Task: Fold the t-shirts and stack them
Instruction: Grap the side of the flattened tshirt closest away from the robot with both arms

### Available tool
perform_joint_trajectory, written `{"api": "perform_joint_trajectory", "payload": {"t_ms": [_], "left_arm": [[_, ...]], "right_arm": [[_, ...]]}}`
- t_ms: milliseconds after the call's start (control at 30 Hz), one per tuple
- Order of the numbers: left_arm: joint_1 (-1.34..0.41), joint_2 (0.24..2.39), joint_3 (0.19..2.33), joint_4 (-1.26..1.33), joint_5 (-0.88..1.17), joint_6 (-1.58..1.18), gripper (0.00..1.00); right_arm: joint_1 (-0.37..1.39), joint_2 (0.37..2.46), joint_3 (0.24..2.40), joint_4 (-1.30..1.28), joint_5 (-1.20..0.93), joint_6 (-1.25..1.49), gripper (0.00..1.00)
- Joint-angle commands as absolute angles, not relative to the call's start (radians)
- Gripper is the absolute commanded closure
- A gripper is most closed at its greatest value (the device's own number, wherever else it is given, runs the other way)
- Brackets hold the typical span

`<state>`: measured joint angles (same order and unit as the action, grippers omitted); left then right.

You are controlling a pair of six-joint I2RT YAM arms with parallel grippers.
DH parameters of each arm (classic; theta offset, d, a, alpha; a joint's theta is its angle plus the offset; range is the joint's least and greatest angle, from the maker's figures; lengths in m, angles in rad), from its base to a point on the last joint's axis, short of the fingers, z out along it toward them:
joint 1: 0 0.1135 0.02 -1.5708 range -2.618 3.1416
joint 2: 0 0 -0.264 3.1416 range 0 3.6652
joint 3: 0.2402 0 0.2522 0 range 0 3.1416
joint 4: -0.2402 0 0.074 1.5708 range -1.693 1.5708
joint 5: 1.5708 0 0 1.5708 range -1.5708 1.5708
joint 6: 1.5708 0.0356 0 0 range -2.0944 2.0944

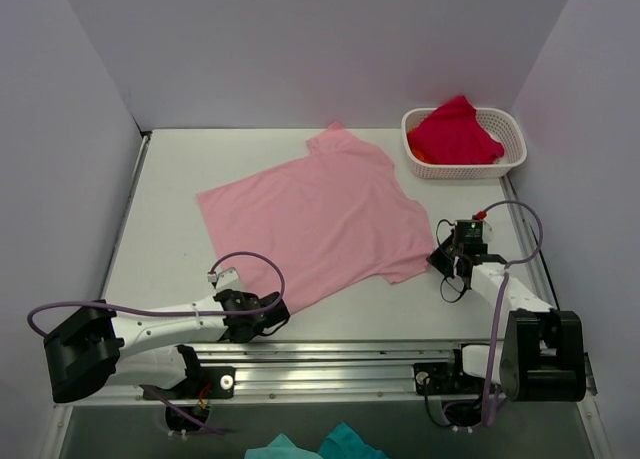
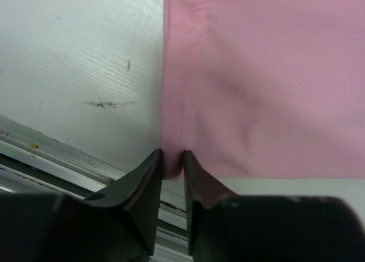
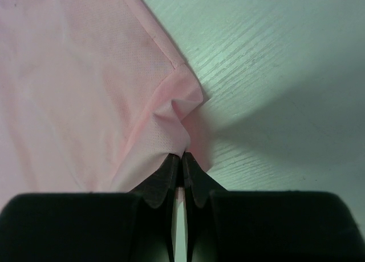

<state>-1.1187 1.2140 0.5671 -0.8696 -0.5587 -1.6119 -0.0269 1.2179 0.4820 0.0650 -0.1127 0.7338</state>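
Seeing shirts: pink shirt (image 1: 320,214) mid-table, red shirt (image 1: 455,131) in far-right basket (image 1: 470,169), top view only. Clamping pink corners with left gripper (image 2: 172,154) and right gripper (image 3: 182,156).

The right gripper (image 3: 182,159) pinched the pink t-shirt (image 3: 74,73) by a corner (puckered there), cloth spreading toward 10 o'clock, table (image 3: 285,73) toward 2 o'clock.

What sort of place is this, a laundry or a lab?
Probably a robotics test booth, not a laundry: plain white walls box in a table, a left arm and a right arm are bolted along its near edge, and a pink t-shirt lies spread in front of them.
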Motion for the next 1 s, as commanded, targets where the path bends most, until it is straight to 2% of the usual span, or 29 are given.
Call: {"api": "perform_joint_trajectory", "payload": {"t_ms": [0, 67, 100, 200, 333, 700, 967], "left_arm": [[-1.124, 1.207, 0.549, -0.828, -0.537, -1.623, 0.73], [-1.124, 1.210, 0.551, -0.830, -0.538, -1.623, 0.80], [-1.124, 1.210, 0.551, -0.831, -0.537, -1.626, 0.87], [-1.126, 1.189, 0.554, -0.842, -0.546, -1.626, 0.94], [-1.126, 1.141, 0.574, -0.883, -0.572, -1.624, 0.98], [-1.121, 0.971, 0.635, -1.074, -0.696, -1.629, 0.98], [-1.089, 0.891, 0.652, -1.085, -0.745, -1.580, 0.98]], "right_arm": [[-0.035, 1.221, 0.509, 0.074, -0.106, 0.724, 1.00], [-0.037, 1.218, 0.509, 0.071, -0.104, 0.723, 1.00], [-0.038, 1.218, 0.511, 0.068, -0.098, 0.723, 1.00], [-0.040, 1.209, 0.512, 0.058, -0.092, 0.721, 1.00], [-0.040, 1.178, 0.525, 0.029, -0.087, 0.721, 1.00], [-0.038, 1.078, 0.575, -0.087, -0.097, 0.709, 1.00], [-0.006, 1.121, 0.640, -0.066, -0.124, 0.736, 1.00]]}}
